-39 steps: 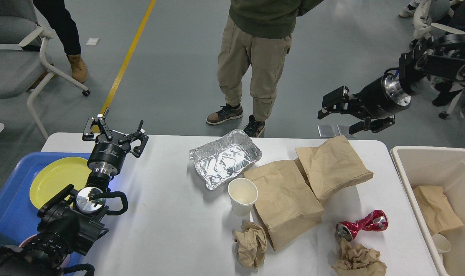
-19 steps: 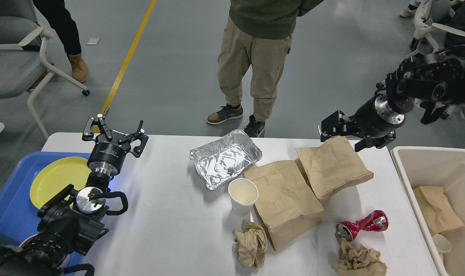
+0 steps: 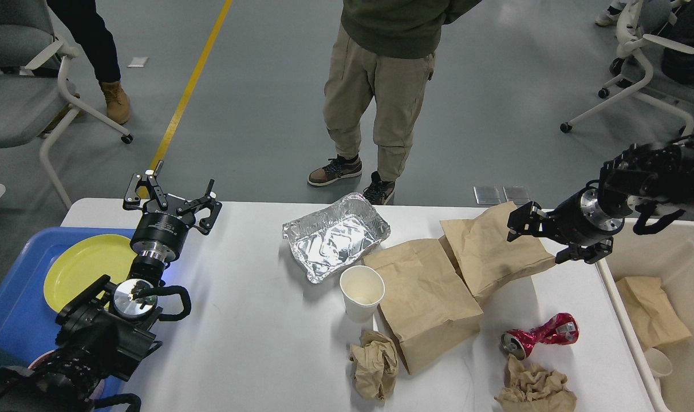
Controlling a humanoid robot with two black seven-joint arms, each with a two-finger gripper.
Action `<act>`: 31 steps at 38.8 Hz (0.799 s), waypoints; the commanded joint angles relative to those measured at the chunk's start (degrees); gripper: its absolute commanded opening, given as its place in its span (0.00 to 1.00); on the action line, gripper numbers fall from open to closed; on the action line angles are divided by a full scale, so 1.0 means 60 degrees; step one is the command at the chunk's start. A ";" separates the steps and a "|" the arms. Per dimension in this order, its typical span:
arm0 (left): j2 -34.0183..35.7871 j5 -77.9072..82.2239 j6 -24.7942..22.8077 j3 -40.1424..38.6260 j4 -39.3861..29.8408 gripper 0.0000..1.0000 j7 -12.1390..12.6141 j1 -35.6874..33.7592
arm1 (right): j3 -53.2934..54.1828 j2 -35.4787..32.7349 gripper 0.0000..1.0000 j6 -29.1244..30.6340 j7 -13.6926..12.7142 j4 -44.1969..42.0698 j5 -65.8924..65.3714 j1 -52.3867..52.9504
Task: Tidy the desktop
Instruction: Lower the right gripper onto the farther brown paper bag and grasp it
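Note:
The white desktop [image 3: 255,326] carries a crumpled foil tray [image 3: 335,236], a white paper cup [image 3: 362,292], two brown paper bags [image 3: 424,300] [image 3: 490,249], a crushed red can [image 3: 539,335] and two balls of crumpled brown paper [image 3: 375,363] [image 3: 533,389]. My right gripper [image 3: 544,237] hovers open at the right edge of the farther bag, holding nothing. At the table's far left corner my left gripper [image 3: 172,200] points away from me, open and empty.
A beige bin [image 3: 685,246] at the right holds a paper bag [image 3: 650,312] and a cup [image 3: 659,361]. On the left, a blue tray [image 3: 15,315] bears a yellow plate [image 3: 86,266]. A person [image 3: 381,86] stands at the far edge; chairs flank both sides.
My right arm has come down and toward me, from above the floor beyond the far edge to the right side of the farther paper bag. The left arm has stayed still.

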 commanded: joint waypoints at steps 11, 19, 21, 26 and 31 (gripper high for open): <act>-0.0001 0.0001 0.0002 0.0000 0.0001 0.96 0.0000 0.0000 | 0.0233 0.0792 1.00 -0.1092 -0.0163 -0.1132 0.1348 -0.2132; -0.0001 0.0001 -0.0042 0.0000 0.0001 0.96 0.0000 0.0000 | 0.0438 0.0806 1.00 -0.1399 -0.0177 -0.1132 0.1641 -0.2322; -0.0001 0.0001 -0.0042 0.0000 0.0016 0.96 0.0000 0.0000 | 0.0438 0.0821 1.00 -0.1502 -0.0177 -0.1132 0.1627 -0.2381; -0.0001 0.0001 -0.0042 0.0000 0.0001 0.96 0.0000 0.0000 | 0.0409 0.0880 1.00 -0.1546 -0.0221 -0.1088 0.1524 -0.2366; -0.0001 0.0001 -0.0042 0.0000 0.0016 0.96 0.0000 0.0000 | 0.0307 0.0763 1.00 -0.1327 -0.0455 -0.1088 0.1495 -0.2118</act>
